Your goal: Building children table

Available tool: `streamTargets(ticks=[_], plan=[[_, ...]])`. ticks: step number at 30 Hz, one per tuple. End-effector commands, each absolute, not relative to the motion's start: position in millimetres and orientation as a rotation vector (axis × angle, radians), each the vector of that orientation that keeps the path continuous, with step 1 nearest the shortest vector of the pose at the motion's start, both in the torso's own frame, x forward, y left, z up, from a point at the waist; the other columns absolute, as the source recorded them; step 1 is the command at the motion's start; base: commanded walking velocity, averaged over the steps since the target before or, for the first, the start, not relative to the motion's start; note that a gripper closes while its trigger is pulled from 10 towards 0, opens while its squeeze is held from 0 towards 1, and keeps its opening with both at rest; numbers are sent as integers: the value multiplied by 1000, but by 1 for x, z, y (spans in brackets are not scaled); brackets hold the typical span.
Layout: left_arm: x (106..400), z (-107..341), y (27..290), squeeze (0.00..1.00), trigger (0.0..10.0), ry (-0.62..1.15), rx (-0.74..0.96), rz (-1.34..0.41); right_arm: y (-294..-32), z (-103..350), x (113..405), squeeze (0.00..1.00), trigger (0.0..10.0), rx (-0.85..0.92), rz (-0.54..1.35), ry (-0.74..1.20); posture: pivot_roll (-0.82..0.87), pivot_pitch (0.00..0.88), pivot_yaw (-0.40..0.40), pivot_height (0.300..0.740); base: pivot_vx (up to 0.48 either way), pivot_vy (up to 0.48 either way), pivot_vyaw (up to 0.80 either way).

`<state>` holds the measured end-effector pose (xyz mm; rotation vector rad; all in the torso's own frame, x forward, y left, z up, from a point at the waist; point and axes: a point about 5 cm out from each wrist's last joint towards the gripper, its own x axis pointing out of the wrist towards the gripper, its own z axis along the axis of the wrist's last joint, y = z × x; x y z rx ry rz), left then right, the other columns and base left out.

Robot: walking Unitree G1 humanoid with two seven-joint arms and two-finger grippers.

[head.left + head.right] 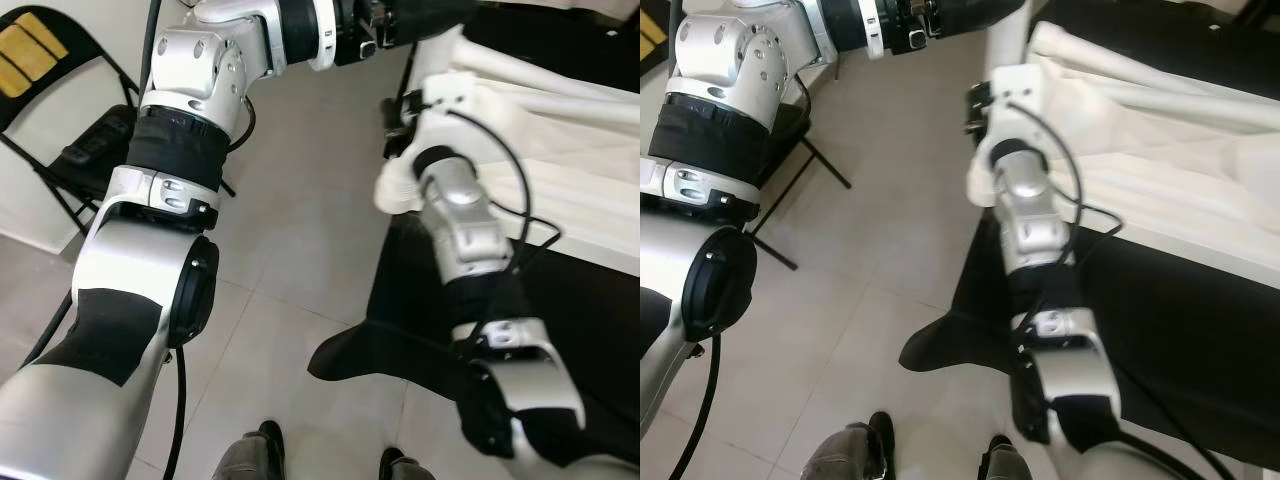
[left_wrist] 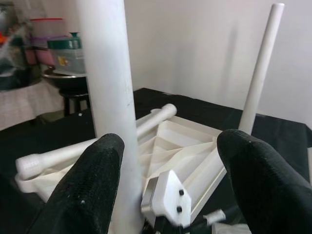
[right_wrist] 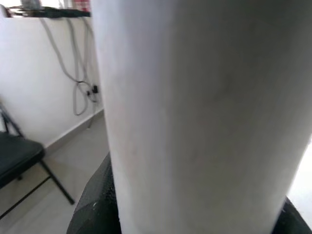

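I see a pale grey tiled floor [image 1: 300, 200] under soft daylight. A black folding metal chair [image 1: 75, 150] stands beside the plain white wall [image 2: 195, 44]. Grey cables [image 3: 73, 73] hang down that wall. A black cloth [image 1: 1200, 330] drapes over the counter edge, above the floor. Lidded plastic containers [image 2: 63, 51] sit stacked in the far corner.

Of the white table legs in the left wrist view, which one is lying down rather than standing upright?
The leg lying flat across the upturned white tabletop. The thick leg beside the left gripper and the thin far leg both stand upright.
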<state>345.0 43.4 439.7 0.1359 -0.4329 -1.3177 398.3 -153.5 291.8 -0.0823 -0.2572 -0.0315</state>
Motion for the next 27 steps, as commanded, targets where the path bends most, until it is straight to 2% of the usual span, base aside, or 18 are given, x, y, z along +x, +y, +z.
streamTargets(ticks=[1,9,11,18,19,21,23,24,26,27], plan=[[342,440,47,0,10000,-437,147,-1332,-177,259,402,0,0,-89,-120,-115,-18,238,2,740,0,0,0],[340,443,58,0,10000,-455,165,-1302,-198,267,407,0,0,-103,-154,-110,-21,238,-3,740,0,0,0],[338,440,73,0,10000,-463,176,-1267,-216,271,406,0,0,-112,-208,-106,-24,238,-2,740,0,0,0],[340,424,89,0,10000,-426,191,-1225,-223,268,406,0,0,-87,-233,-101,-19,240,-1,740,0,0,0],[341,411,99,0,10000,-392,192,-1195,-224,267,406,0,0,-30,-238,-125,-15,240,-2,740,0,0,0],[342,408,102,0,10000,-385,192,-1188,-224,267,406,0,0,-16,-239,-132,-15,240,-2,740,0,0,0],[342,399,109,0,10000,-361,180,-1168,-222,266,406,0,4196,28,-216,-136,-14,241,0,740,0,0,0],[342,399,109,0,10000,-361,180,-1168,-222,266,406,0,4196,28,-216,-136,-14,241,0,740,0,0,0],[341,385,118,0,10000,-329,158,-1140,-218,266,407,0,10000,63,-187,-146,-14,242,5,740,0,0,0],[340,380,121,0,10000,-318,150,-1129,-217,266,407,0,10000,77,-174,-151,-14,242,5,740,0,0,0]])
